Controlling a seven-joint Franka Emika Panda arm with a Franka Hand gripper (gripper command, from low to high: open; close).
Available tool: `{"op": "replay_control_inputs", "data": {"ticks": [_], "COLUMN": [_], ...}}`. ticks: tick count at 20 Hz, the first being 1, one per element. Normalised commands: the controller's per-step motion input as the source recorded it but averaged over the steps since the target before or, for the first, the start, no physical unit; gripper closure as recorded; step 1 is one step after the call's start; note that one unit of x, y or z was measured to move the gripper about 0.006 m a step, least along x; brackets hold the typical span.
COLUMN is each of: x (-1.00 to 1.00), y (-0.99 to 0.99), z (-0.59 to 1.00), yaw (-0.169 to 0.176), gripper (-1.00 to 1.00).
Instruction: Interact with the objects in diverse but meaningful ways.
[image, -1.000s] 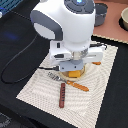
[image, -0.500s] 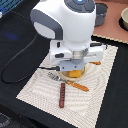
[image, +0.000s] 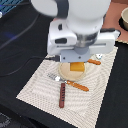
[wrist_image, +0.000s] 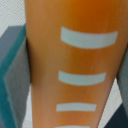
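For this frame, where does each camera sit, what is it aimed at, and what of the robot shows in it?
Exterior view: off the arm, raised, angled down at the placemat, sausage stick and fork; the white arm fills the upper middle.
Wrist view: on the wrist, pressed close to the orange block with pale stripes; grey finger pads flank it.
Shared: the orange block, seen under the gripper in the exterior view.
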Motion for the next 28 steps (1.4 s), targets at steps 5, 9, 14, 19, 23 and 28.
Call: {"op": "replay_control_inputs", "data": {"ticks": [5, 9, 14, 19, 23, 28], "x": [-0.88, -0.74, -0.71, -0.68, -0.46, -0.43], "y": [-0.42, -0.69, -0.77, -0.79, -0.52, -0.24], "z": [0.15, 0.0, -0.03, -0.09, -0.2, -0.27], "yaw": [-0.019, -0.027, -0.021, -0.021, -0.016, 0.0], "gripper": [1.0, 1.0, 1.0, 1.0, 1.0, 1.0]}}
